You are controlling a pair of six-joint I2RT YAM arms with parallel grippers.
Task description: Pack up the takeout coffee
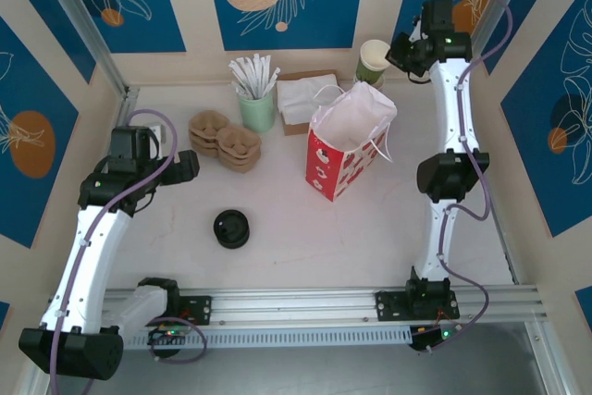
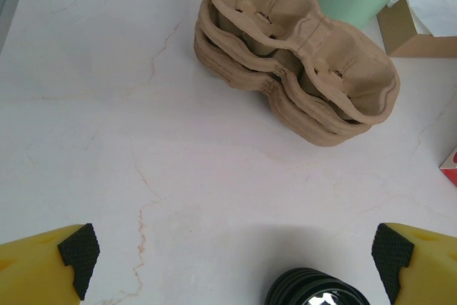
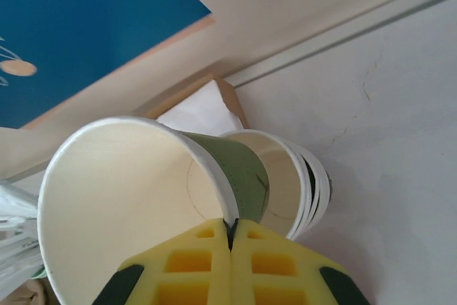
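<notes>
My right gripper (image 3: 230, 237) is shut on the rim of a lidless paper cup (image 3: 121, 205) with a green outer wall. The cup is tilted, partly out of the stack of cream cups (image 3: 296, 180) at the back wall. From above, this gripper (image 1: 400, 55) sits just right of the cup stack (image 1: 374, 60). The red bag (image 1: 347, 150) stands open-topped in front of the stack. My left gripper (image 2: 235, 255) is open over bare table, behind and left of a stack of black lids (image 2: 314, 294); from above it (image 1: 190, 166) is at the left. The takeout coffee is out of view.
Stacked cardboard cup carriers (image 1: 225, 141) (image 2: 300, 83) lie left of centre. Behind them stand a mint holder of white straws (image 1: 257, 104) and a brown napkin box (image 1: 301, 97). The black lids (image 1: 231, 228) sit near the front.
</notes>
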